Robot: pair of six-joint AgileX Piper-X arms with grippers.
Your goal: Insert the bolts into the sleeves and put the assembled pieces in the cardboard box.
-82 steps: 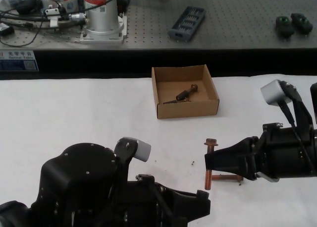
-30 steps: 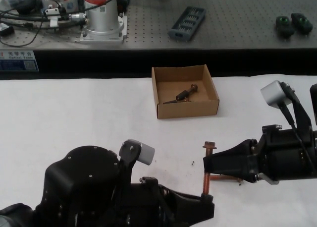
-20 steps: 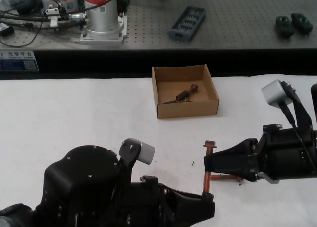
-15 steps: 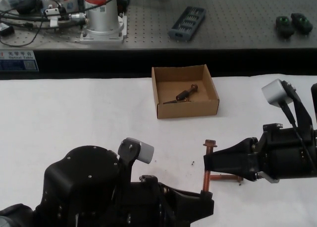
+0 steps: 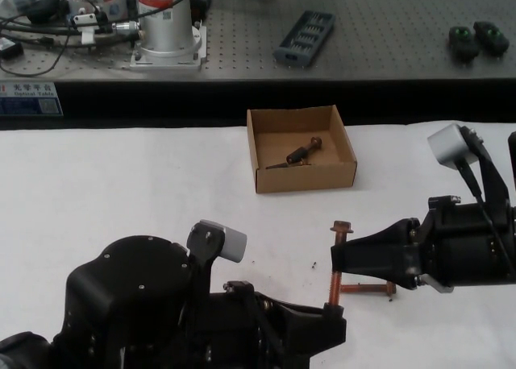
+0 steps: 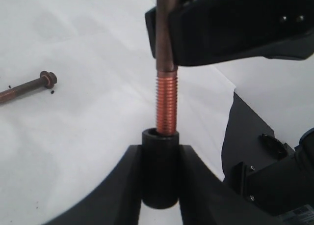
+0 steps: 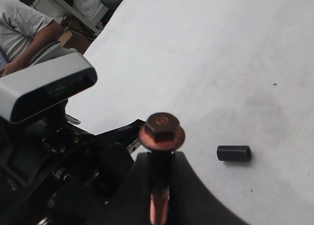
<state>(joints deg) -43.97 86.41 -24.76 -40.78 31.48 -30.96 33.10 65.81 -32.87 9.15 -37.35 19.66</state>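
Note:
My left gripper [image 6: 159, 161] is shut on an upright black sleeve [image 6: 159, 185]. A copper bolt [image 6: 166, 99] stands vertically above it, with its threaded end in the sleeve's mouth. My right gripper [image 7: 161, 161] is shut on the bolt's shank just below the hex head [image 7: 162, 129]. In the high view the bolt [image 5: 336, 264] stands between the right gripper [image 5: 337, 260] and the left gripper [image 5: 333, 311], near the table's front. The cardboard box [image 5: 306, 178] sits farther back with one assembled piece [image 5: 302, 153] lying inside.
A spare bolt [image 5: 367, 288] lies flat on the white cloth beside the grippers, also the spare bolt [image 6: 27, 87]. A loose black sleeve [image 7: 234, 153] lies on the cloth. Behind the cloth a dark bench carries a metal post [image 5: 165, 31] and a blue rack [image 5: 305, 35].
The left arm is still holding the sleeve under the bolt's tip. The right gripper and the bolt have stayed almost still in the last half second.

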